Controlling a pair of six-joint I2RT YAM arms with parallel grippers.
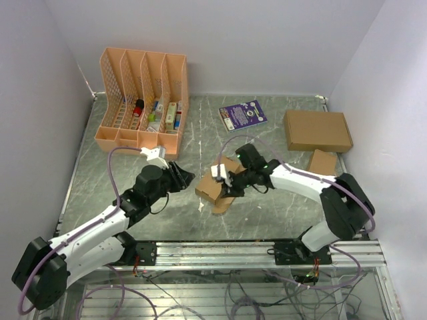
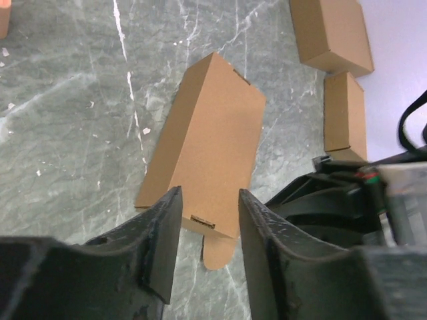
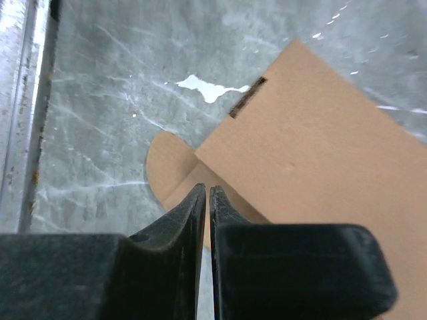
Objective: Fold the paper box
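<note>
You had the right gripper point(image 3: 205, 192) all but closed against the paper box point(image 2: 207, 147), seemingly to steady it, while the left gripper point(image 2: 210, 203) hung part-open and empty.

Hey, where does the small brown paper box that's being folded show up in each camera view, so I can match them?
Top external: the paper box sits just below centre.
Left wrist: it lies slantwise mid-frame.
Right wrist: it fills the right half.
Shared landmark: its rounded tab, low in the left wrist view and left of centre in the right wrist view.
</note>
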